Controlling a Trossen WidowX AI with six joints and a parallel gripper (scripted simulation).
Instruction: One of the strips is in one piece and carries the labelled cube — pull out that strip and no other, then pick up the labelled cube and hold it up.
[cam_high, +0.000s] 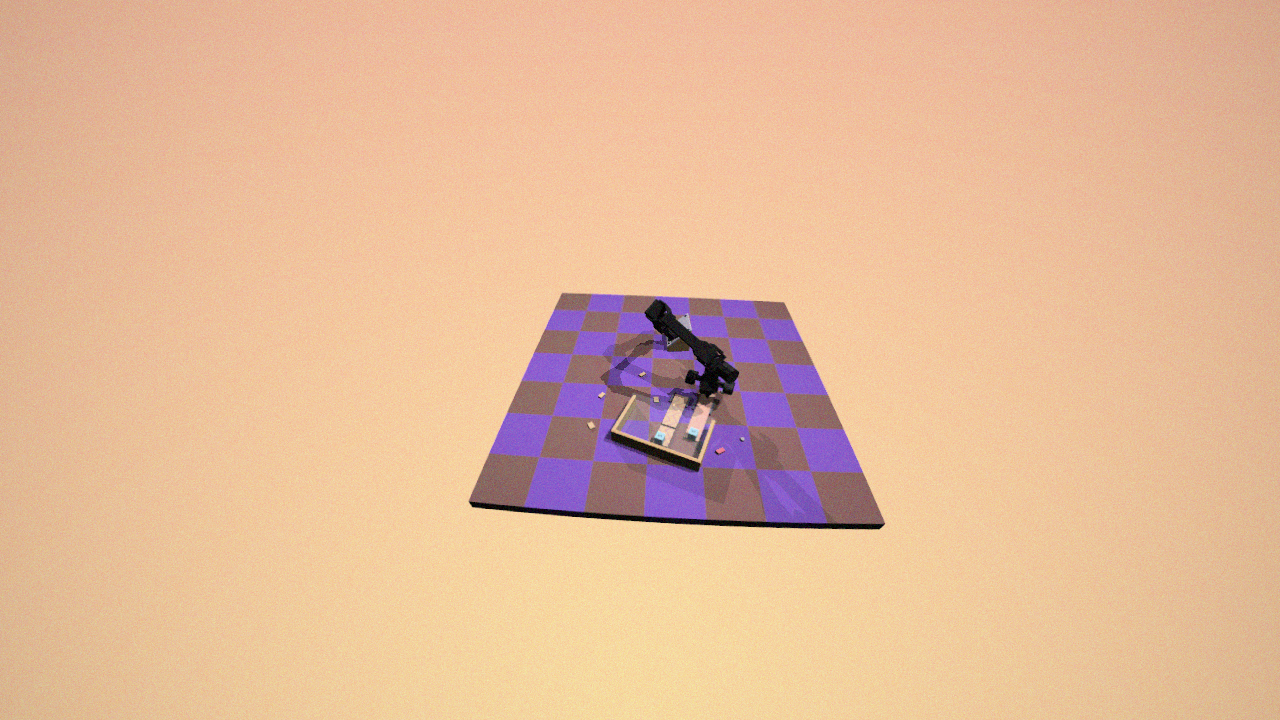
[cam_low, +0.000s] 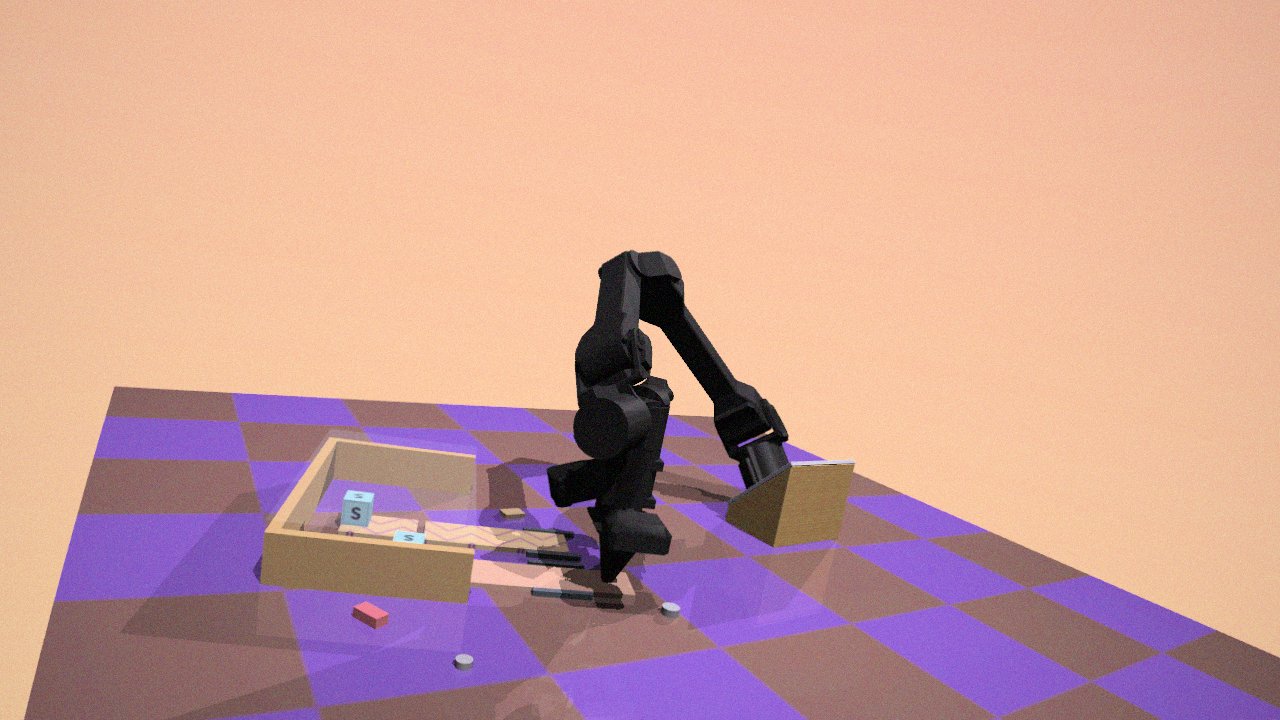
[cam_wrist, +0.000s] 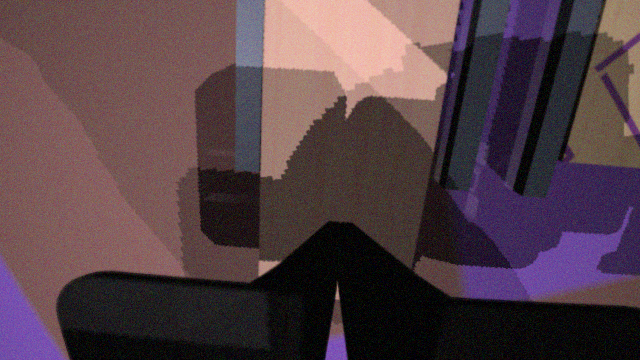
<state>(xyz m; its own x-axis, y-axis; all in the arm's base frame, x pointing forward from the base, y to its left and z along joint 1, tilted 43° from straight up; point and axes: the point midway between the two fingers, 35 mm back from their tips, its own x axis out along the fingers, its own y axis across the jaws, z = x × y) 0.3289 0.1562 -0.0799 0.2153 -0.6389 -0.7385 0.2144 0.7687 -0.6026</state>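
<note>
A pale pink strip (cam_high: 700, 414) (cam_low: 510, 575) (cam_wrist: 320, 30) runs out of the open side of the wooden box (cam_high: 657, 452) (cam_low: 366, 565). A light-blue cube (cam_high: 693, 433) (cam_low: 409, 538) marked S stands at its far end. A beige zigzag strip (cam_high: 673, 411) (cam_low: 492, 535) (cam_wrist: 612, 55) lies beside it, with a visible break before another S cube (cam_high: 659, 436) (cam_low: 356, 509). My gripper (cam_low: 611, 577) (cam_wrist: 339, 234) is shut, fingertips down at the pink strip's near end, nothing between them. Whether the tips touch the strip is unclear.
A clear cover lies over the box. Dark guide rails (cam_low: 562, 592) (cam_wrist: 249, 85) flank the strips. A red block (cam_high: 719, 450) (cam_low: 369, 614) and a grey disc (cam_low: 463, 661) lie beside the box; another disc (cam_low: 670, 609) lies near the gripper. A beige block (cam_low: 511, 513) lies behind the strips.
</note>
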